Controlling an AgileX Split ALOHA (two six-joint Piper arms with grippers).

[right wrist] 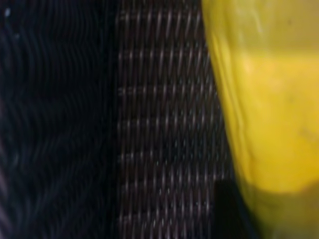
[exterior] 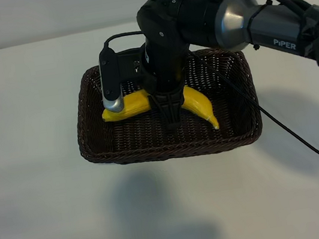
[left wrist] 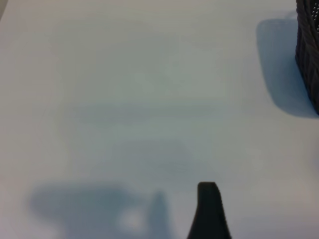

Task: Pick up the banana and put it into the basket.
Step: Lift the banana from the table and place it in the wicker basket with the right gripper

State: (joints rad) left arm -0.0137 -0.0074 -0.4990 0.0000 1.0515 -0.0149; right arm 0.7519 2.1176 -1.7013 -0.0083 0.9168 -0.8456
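My right gripper reaches down into the rectangular dark-brown woven wicker basket, clamped around the middle of the curved bright-yellow banana, which sits low over the weave inside.

Banana inside basket

You see a curved bright-yellow banana lying across the middle of the basket's floor, its centre hidden; the dark-brown woven rectangular basket sits upright on the white table.

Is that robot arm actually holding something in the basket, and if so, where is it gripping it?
Yes. The right claw grips the banana around its middle, low inside the wicker basket. The left claw holds nothing.
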